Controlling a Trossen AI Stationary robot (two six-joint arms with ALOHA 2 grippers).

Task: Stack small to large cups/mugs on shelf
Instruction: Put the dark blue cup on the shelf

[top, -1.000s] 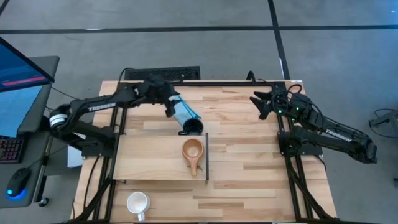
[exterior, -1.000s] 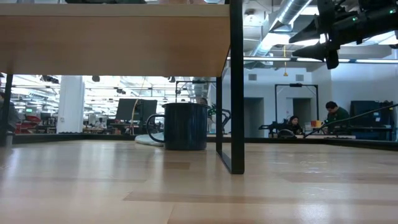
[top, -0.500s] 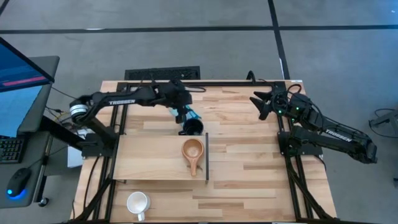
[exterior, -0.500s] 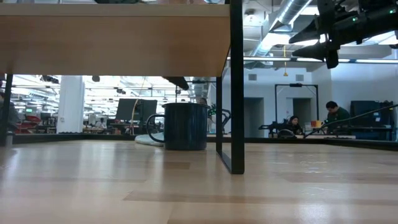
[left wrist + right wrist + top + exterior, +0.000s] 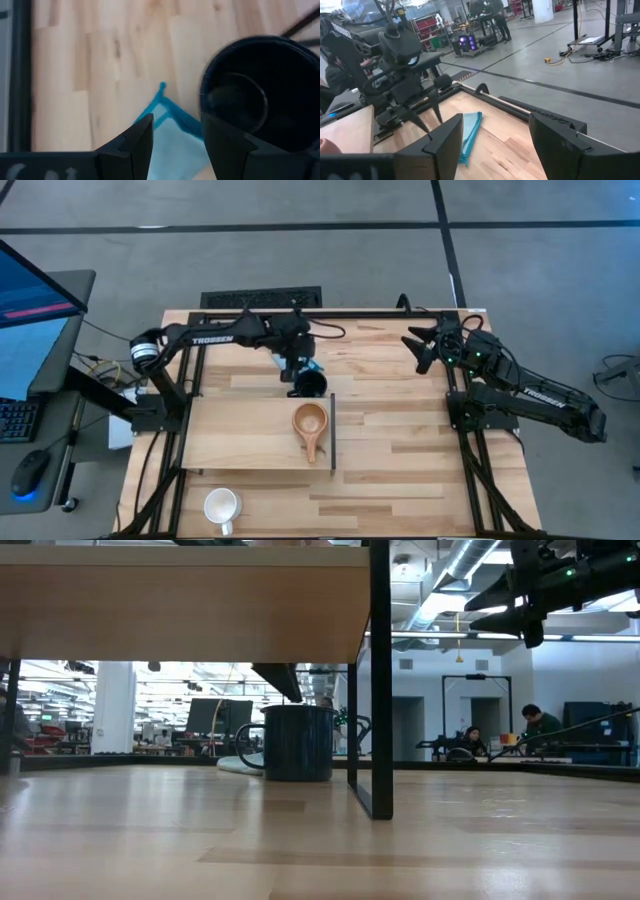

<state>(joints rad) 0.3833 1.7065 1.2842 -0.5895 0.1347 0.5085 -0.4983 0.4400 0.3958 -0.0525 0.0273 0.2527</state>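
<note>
Three vessels, unstacked: wooden cup (image 5: 309, 422) on shelf (image 5: 240, 435); black mug (image 5: 311, 383) at shelf's 12 o'clock; white mug (image 5: 220, 505) at 6 o'clock. Left gripper (image 5: 297, 362), fingers apart, has swung over black mug, likely next pick. Right gripper (image 5: 422, 344) idle, apart.

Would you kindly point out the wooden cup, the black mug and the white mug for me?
wooden cup (image 5: 309, 420), high view, on the inside of its bowl.
black mug (image 5: 298, 743), low view, on its side wall.
white mug (image 5: 220, 504), high view, on its open mouth.
</note>
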